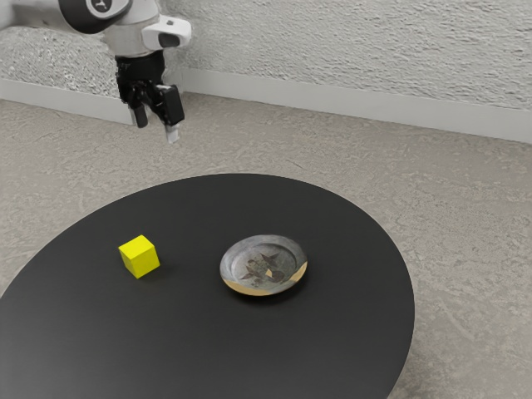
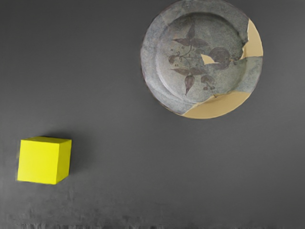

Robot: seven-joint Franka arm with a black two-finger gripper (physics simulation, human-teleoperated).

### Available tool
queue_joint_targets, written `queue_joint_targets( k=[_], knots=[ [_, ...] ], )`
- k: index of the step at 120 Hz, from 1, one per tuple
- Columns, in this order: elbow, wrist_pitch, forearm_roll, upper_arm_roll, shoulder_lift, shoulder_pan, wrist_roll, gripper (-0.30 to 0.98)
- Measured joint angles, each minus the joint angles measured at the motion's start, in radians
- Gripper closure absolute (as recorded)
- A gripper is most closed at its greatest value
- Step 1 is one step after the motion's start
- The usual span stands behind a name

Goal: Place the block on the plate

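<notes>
High above the table's far side, my gripper (image 1: pixel 156 131) hangs open in the exterior view, its two fingers apart with nothing between them. A yellow block (image 1: pixel 140 257) rests on the black table, toward the exterior view's left. Apart from it, toward the exterior view's right, lies a round grey plate (image 1: pixel 264 265) with a leaf pattern and tan patches at its rim. In the wrist view the yellow block (image 2: pixel 38 161) and the plate (image 2: pixel 205 57) both lie below my hand, with bare table between them.
The round black table (image 1: pixel 274 345) has a curved edge, with grey floor (image 1: pixel 465 241) beyond it. A pale textured wall (image 1: pixel 357 50) with a white baseboard stands behind.
</notes>
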Motion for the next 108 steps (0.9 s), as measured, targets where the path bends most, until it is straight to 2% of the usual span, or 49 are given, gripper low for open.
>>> queue_joint_targets(
  k=[20, 37, 49, 56, 75, 108],
  knots=[
    [0.007, -0.027, -0.009, 0.0, 0.019, 0.018, -0.087, 0.0],
    [0.012, -0.039, -0.011, 0.002, 0.037, -0.072, -0.145, 0.0],
    [0.009, -0.03, -0.002, 0.038, 0.053, -0.142, -0.152, 0.0],
    [0.006, -0.007, -0.011, 0.094, 0.085, -0.153, -0.124, 0.0],
    [0.005, 0.1, -0.06, 0.235, 0.226, -0.094, 0.017, 0.0],
    [0.01, 0.253, -0.13, 0.309, 0.403, -0.091, 0.258, 0.0]
  ],
)
